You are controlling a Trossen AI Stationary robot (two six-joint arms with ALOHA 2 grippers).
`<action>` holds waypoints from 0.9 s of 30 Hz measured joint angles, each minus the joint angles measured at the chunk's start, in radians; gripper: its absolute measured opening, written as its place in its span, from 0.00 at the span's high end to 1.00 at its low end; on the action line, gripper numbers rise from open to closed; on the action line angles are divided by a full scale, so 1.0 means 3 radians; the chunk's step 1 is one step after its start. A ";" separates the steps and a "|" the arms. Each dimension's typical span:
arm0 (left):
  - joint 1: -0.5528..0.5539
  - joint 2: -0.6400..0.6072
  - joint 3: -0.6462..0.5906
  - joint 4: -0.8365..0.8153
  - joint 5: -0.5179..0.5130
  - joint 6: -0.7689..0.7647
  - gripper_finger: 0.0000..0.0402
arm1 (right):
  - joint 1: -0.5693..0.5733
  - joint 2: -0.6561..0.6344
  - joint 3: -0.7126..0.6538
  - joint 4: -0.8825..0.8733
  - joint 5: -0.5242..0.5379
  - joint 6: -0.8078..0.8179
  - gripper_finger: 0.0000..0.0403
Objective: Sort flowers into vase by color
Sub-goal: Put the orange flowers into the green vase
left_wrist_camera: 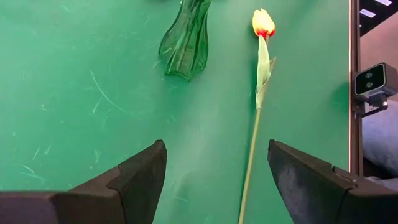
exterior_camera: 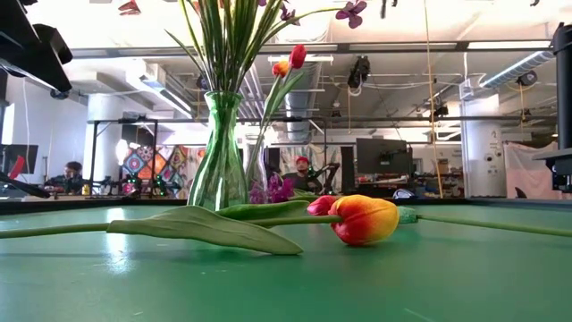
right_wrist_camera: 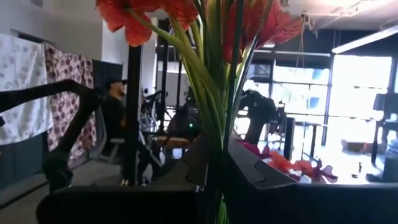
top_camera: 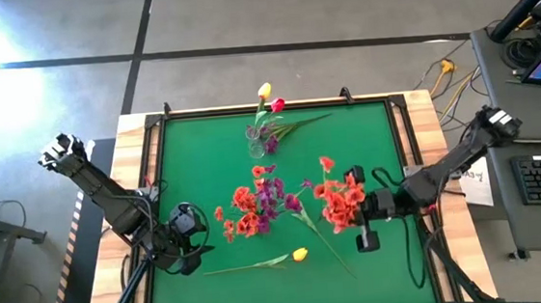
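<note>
A: Flowers, overhead: where do they lie?
B: Three groups. A yellow tulip (top_camera: 300, 255) lies flat on the green tabletop (top_camera: 367, 144) near the front edge, its stem running toward the left arm. Orange-red sprays (top_camera: 242, 212) and purple sprays (top_camera: 270, 198) stand bunched at mid-table in a green glass vase (exterior_camera: 220, 161), seen best in the low view. At the far edge a clear vase (top_camera: 255, 145) carries a yellow and a pink-red tulip (top_camera: 277, 105).

A: The left hand?
B: The left hand (top_camera: 188, 237) hovers low over the tabletop just beside the lying tulip's stem end. Its fingers (left_wrist_camera: 140, 177) are spread, nothing between them; its wrist view shows the stem passing between them on the cloth below.

A: The right hand?
B: The right hand (top_camera: 356, 203) sits right of centre, pressed together on the stems of a red spray bunch (top_camera: 338, 196). Its wrist view shows green stems (right_wrist_camera: 217, 93) rising from between the fingers, red blooms above.

A: Beyond the table?
B: The low view shows a workshop with seated persons, far off.
</note>
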 joint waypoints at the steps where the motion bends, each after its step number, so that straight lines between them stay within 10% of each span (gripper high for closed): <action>1: -0.0001 0.0000 0.0000 0.0000 0.0000 0.0000 0.33 | 0.0000 0.0067 -0.0001 0.0081 -0.0021 -0.0041 0.96; 27: 0.0000 0.0000 0.0000 -0.0002 -0.0080 0.0001 0.33 | -0.0010 0.1534 0.0276 0.1792 -0.0233 -0.0710 0.96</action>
